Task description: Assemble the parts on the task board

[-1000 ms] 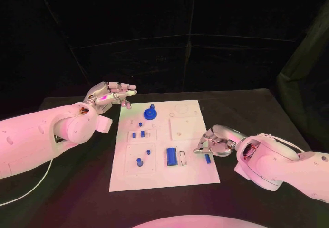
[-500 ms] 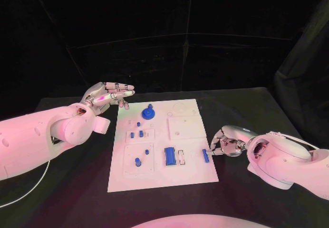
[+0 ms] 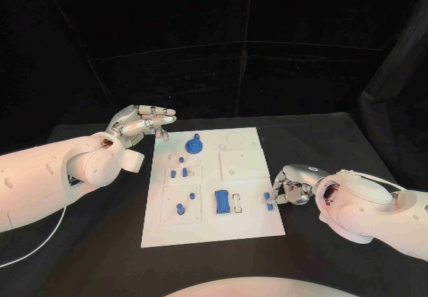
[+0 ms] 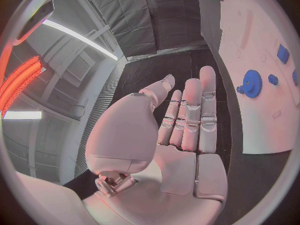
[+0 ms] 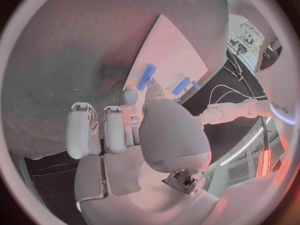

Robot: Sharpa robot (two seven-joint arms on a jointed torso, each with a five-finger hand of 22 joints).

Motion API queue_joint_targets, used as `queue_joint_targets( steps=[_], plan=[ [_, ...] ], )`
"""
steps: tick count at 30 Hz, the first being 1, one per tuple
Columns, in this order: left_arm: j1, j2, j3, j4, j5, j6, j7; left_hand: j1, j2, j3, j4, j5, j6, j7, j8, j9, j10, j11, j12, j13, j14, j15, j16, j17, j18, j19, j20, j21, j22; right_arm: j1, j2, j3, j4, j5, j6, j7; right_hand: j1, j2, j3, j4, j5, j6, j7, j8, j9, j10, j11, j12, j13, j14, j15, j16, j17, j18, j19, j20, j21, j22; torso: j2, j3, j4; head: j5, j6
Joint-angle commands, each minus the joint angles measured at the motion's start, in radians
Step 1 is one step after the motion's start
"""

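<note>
Right hand (image 3: 292,185) at the task board (image 3: 214,232) right edge, fingers open around a small blue peg (image 3: 268,199) that rests on the board. Left hand (image 3: 141,122) raised off the desk (image 3: 107,247), fingers released, grasping nothing. Judgement: lift the peg straight, keep it upright, align before pressing.

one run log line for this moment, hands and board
left robot hand: raised, empty, fingers apart | right robot hand: at task board right edge, fingertips by small blue part, grasp unclear
</note>
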Motion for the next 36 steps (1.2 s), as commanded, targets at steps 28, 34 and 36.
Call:
queue_joint_targets(
  steps=[28,34,36],
  plan=[
    [0.001,-0.005,0.0,0.003,0.003,0.009,0.0,0.001,0.01,-0.005,-0.002,0.001,-0.004,-0.004,0.005,0.0,-0.006,-0.004,0.007,0.0,-0.006,-0.001,0.004,-0.003,0.014,-0.008,0.002,-0.005,-0.002,-0.001,0.095,-0.001,-0.052,-0.256,0.198,-0.026,0.126,0.015,0.011,-0.071,-0.043,0.01,0.0,-0.021,0.004,-0.008,0.0,-0.03,-0.012,0.048,-0.002,-0.006,-0.002,-0.005,-0.011,-0.001,-0.012,0.039,-0.001,-0.0011,-0.0007,0.002,-0.007],
    [0.001,-0.007,0.0,0.004,0.003,0.009,-0.001,0.001,0.01,-0.005,-0.002,0.001,-0.004,-0.004,0.005,0.0,-0.006,-0.004,0.007,0.0,-0.006,-0.001,0.004,-0.003,0.014,-0.008,0.002,-0.005,-0.002,-0.001,0.1,-0.001,-0.051,-0.284,0.211,-0.032,0.187,0.047,0.05,-0.099,-0.038,0.019,-0.002,-0.035,-0.002,-0.011,-0.004,-0.042,-0.018,0.049,-0.005,-0.005,0.003,-0.005,-0.01,-0.003,-0.013,0.041,-0.001,-0.0004,-0.0004,0.001,-0.006],
    [0.001,-0.008,0.0,0.004,0.003,0.009,-0.002,0.001,0.01,-0.005,-0.002,0.001,-0.004,-0.004,0.005,0.0,-0.006,-0.004,0.007,0.0,-0.006,-0.001,0.004,-0.003,0.014,-0.008,0.002,-0.005,-0.002,-0.001,0.099,-0.001,-0.047,-0.265,0.181,-0.034,0.174,0.056,0.059,-0.082,0.036,0.024,-0.002,-0.046,-0.008,-0.008,-0.009,-0.044,-0.019,0.05,-0.004,-0.004,0.007,-0.007,-0.005,-0.004,-0.009,0.047,-0.002,0.0,-0.0011,0.003,-0.004]
  ],
)
